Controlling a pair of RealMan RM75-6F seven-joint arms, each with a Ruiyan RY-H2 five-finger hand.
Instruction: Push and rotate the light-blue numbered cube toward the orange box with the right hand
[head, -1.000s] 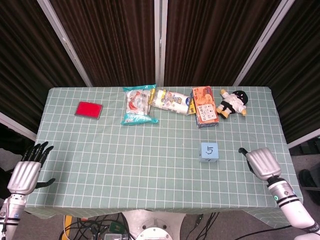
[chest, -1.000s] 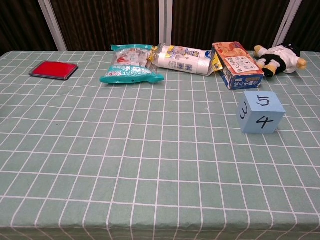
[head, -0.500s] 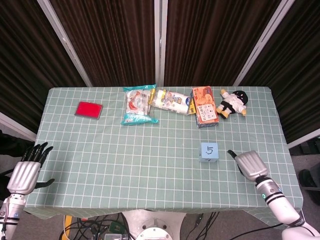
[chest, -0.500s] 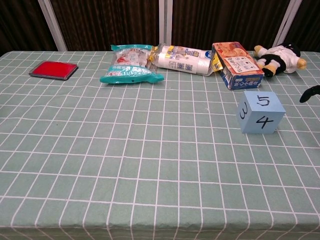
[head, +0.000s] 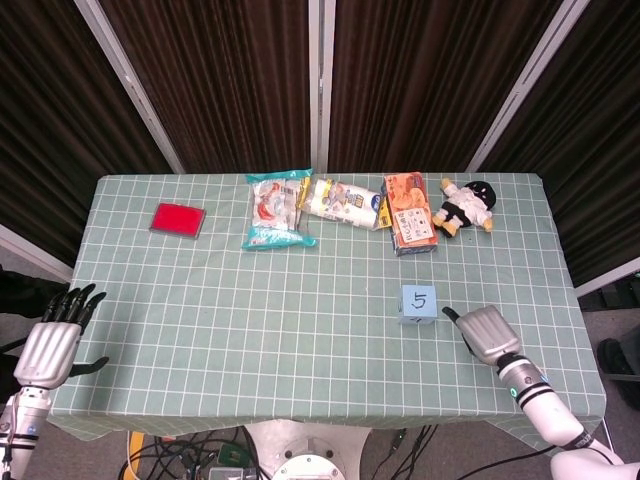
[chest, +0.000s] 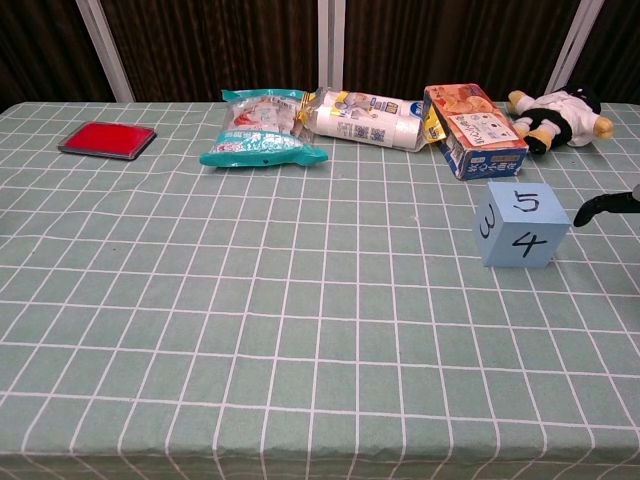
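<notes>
Since a second ago the right hand (head: 485, 333) has slid leftward over the table (head: 250, 330), from well off to the cube's right to just beside it. It holds nothing. A dark fingertip (chest: 590, 210) reaches toward the light-blue numbered cube (head: 419, 303) and, in the chest view, stops a little short of its right face, so I judge there is no contact yet. The head view shows mostly the back of the hand with one dark finger stretched forward; how the other fingers lie I cannot tell.

The cube sits on the table unmoved, with 5 on top, 4 on the near face and 3 on the face to the left. The orange box (head: 408, 226) lies behind it, near the back of the table and slightly left, with a clear strip of cloth between them.

Risks, as I judge them: the hand is approaching from the right, so a plain push would send the cube sideways to the left rather than back toward the box. A single fingertip pressing high on the face could tip the cube onto another side instead of turning it flat. A thrust too hard could drive it into the box, or nudge the plush doll (head: 466, 207) lying just right of the box.

The left hand (head: 52, 345) is at the table's near left corner, fingers spread and holding nothing.
</notes>
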